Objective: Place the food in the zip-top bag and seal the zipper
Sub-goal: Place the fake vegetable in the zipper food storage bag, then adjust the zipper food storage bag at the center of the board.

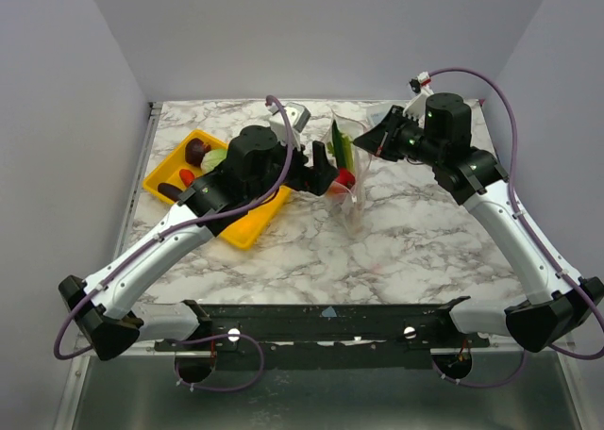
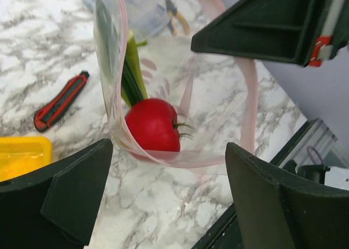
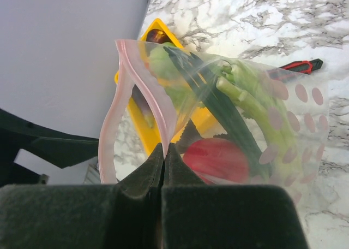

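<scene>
The clear zip-top bag [image 1: 353, 192] hangs upright mid-table, mouth open. Inside it are a red tomato [image 2: 152, 123] and long green celery stalks [image 2: 132, 73]; both also show in the right wrist view, tomato [image 3: 218, 159] and stalks [image 3: 245, 93]. My right gripper [image 3: 164, 148] is shut on the pinkish zipper strip [image 3: 146, 84] and holds the mouth edge up; it shows from above [image 1: 370, 140]. My left gripper [image 2: 169, 194] is open and empty just in front of the bag's mouth rim [image 2: 180, 160], also seen from above [image 1: 326, 171]. A dark eggplant [image 1: 196, 150] and red chili [image 1: 186, 177] lie in the tray.
A yellow tray [image 1: 247, 228] stands at the left with a green cabbage [image 1: 215, 158] in it. A red-handled tool [image 2: 60, 100] lies on the marble beside the bag. A clear box [image 1: 294, 117] with pliers [image 2: 175, 11] stands at the back.
</scene>
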`<move>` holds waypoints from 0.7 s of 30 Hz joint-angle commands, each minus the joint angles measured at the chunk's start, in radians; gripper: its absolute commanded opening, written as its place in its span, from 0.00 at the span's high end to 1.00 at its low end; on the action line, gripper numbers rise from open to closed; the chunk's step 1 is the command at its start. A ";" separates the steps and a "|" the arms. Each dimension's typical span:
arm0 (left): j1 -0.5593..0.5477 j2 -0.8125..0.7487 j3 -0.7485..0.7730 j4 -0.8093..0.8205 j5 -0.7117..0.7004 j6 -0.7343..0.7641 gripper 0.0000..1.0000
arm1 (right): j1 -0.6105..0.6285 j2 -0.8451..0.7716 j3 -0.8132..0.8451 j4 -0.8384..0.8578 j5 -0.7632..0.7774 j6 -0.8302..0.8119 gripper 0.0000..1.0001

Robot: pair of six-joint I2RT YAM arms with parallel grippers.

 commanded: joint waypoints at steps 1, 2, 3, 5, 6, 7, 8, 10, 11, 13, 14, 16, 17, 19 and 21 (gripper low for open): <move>-0.007 0.059 0.002 -0.100 0.063 -0.014 0.19 | 0.004 -0.025 0.052 0.036 -0.022 0.003 1.00; -0.007 0.072 0.014 -0.114 0.072 -0.009 0.23 | 0.005 -0.026 0.053 0.033 -0.020 0.001 1.00; -0.007 0.085 0.032 -0.125 0.081 0.000 0.29 | 0.005 -0.028 0.053 0.030 -0.018 0.002 1.00; -0.007 0.104 0.074 -0.151 0.097 0.014 0.56 | 0.004 -0.034 0.050 0.027 -0.013 0.000 1.00; -0.007 0.112 0.094 -0.161 0.117 0.022 0.68 | 0.005 -0.037 0.049 0.025 -0.010 -0.003 1.00; -0.007 0.115 0.119 -0.163 0.153 0.027 0.79 | 0.005 -0.037 0.046 0.020 -0.002 -0.006 1.00; -0.007 0.116 0.141 -0.162 0.188 0.028 0.90 | 0.005 -0.037 0.048 0.014 0.010 -0.011 1.00; -0.006 0.111 0.175 -0.126 0.301 -0.004 1.00 | 0.004 -0.036 0.048 0.002 0.033 -0.021 1.00; -0.006 0.104 0.176 -0.078 0.380 -0.035 1.00 | 0.005 -0.035 0.048 -0.004 0.042 -0.025 1.00; -0.007 0.092 0.155 0.030 0.490 -0.128 1.00 | 0.004 -0.033 0.046 -0.008 0.051 -0.030 1.00; -0.007 0.090 0.139 0.072 0.525 -0.179 1.00 | 0.005 -0.033 0.046 -0.007 0.050 -0.031 1.00; -0.007 0.097 0.112 0.116 0.534 -0.217 1.00 | 0.005 -0.034 0.044 -0.004 0.046 -0.029 1.00; -0.007 0.106 0.103 0.105 0.524 -0.213 1.00 | 0.005 -0.035 0.042 -0.001 0.043 -0.027 1.00; 0.002 0.136 0.103 0.039 0.491 -0.193 1.00 | 0.005 -0.037 0.040 -0.002 0.044 -0.025 1.00; 0.010 0.149 0.092 0.002 0.474 -0.182 1.00 | 0.005 -0.039 0.039 -0.004 0.042 -0.026 1.00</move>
